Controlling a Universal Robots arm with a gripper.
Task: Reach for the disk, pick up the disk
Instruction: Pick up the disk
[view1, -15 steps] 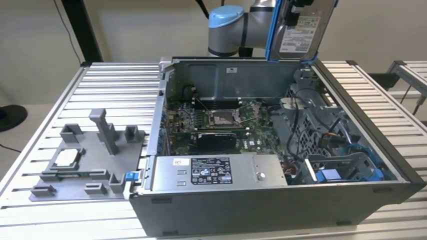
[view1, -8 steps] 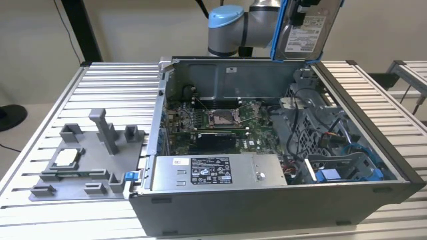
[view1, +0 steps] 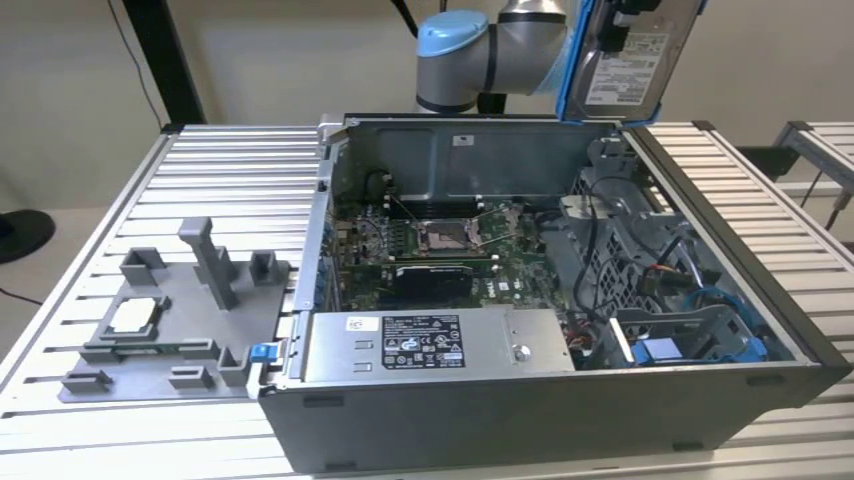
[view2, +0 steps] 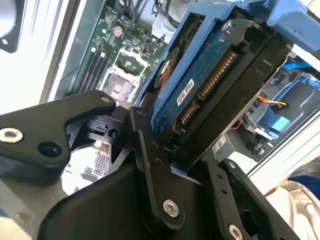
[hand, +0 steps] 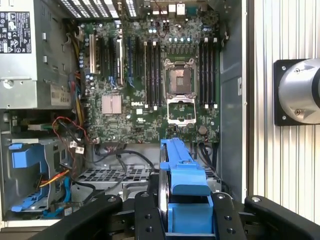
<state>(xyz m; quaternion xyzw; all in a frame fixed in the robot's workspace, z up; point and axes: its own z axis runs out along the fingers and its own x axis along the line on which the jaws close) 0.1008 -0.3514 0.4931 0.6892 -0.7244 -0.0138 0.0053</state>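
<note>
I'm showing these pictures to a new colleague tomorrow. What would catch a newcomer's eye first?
First, the disk in its blue frame, held up in the air above the back of the open computer case, clamped in the black end effector. Next, the bare green motherboard lying inside the case. Then the grey fixture plate on the table at the exterior view's left, with a small silver chip on it.
</note>
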